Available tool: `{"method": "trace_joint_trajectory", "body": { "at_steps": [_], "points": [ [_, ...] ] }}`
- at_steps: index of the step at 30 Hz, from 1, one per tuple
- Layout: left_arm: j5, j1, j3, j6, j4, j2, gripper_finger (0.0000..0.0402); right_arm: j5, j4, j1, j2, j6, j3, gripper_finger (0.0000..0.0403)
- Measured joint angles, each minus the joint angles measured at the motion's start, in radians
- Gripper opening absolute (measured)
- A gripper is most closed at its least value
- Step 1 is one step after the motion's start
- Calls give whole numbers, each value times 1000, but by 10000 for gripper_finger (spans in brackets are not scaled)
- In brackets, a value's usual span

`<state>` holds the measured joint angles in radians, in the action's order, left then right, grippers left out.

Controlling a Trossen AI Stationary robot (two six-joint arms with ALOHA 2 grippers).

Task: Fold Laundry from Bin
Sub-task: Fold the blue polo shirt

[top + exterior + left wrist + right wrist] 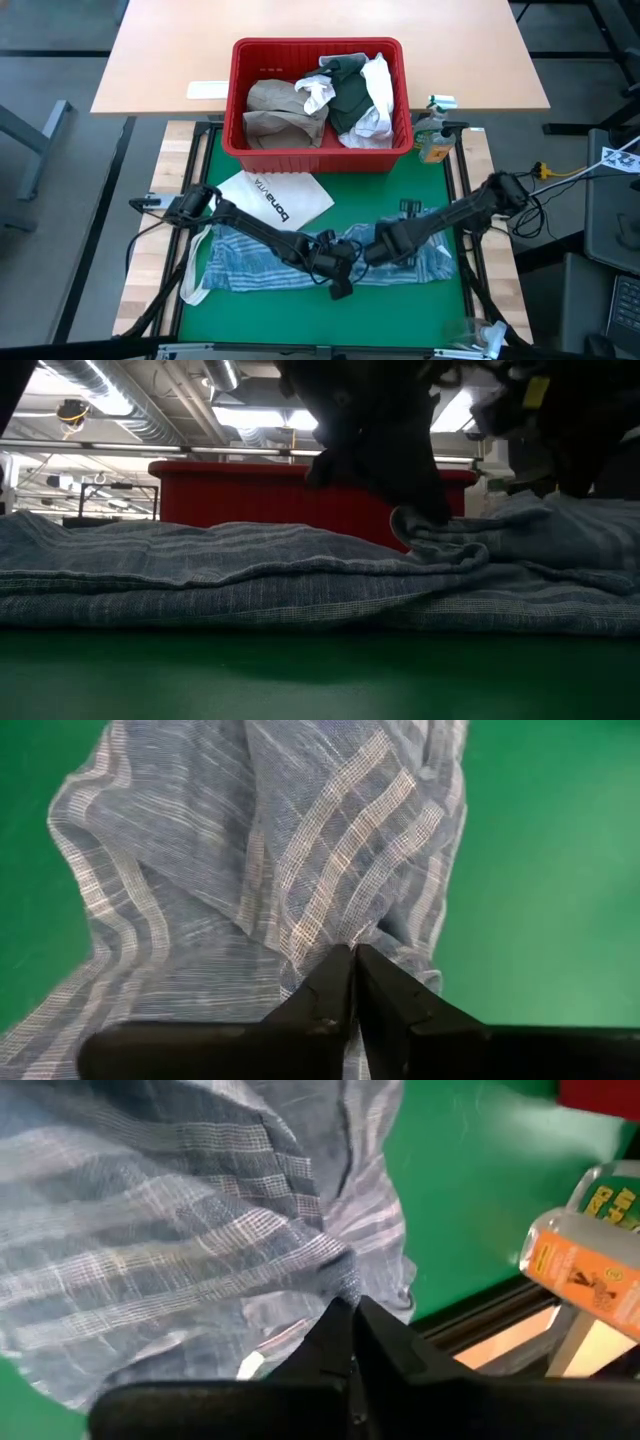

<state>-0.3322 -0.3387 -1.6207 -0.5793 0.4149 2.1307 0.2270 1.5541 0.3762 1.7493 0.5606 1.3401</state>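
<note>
The blue-striped cloth (300,262) lies spread and rumpled across the green mat (400,190), in front of the red bin (318,160). The bin holds a tan shirt (280,115), a dark top (350,95) and white pieces (378,85). My left gripper (338,280) reaches in from the left to the cloth's middle and is just opening there (355,952). My right gripper (366,254) comes from the right, close beside the left one, and is shut at the cloth. In the low view the cloth (200,560) rises in a small fold (410,525) under a dark gripper. My left gripper is barely open at a fold of the blue-striped cloth (378,932), slanting down from the table's left. The rest of the cloth lies slack on the mat. My right gripper has a bunched edge of the cloth (342,1280) at its shut fingertips, slanting steeply down from the right. The fingers hide the place of contact. The cloth around it rests rumpled on the mat.
A white tote bag (275,198) with black lettering lies between the bin and the cloth, its strap (195,275) trailing off the mat's left edge. A bottle with an orange label (435,140) (580,1270) stands at the mat's far right corner, beside the bin.
</note>
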Motion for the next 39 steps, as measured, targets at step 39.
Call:
{"method": "trace_joint_trajectory", "body": {
  "at_steps": [39],
  "points": [
    [-77, 10, 0, 209, -110, 9, 118, -44, -54, 48, -6, -102, -9, 140]
  ]
}}
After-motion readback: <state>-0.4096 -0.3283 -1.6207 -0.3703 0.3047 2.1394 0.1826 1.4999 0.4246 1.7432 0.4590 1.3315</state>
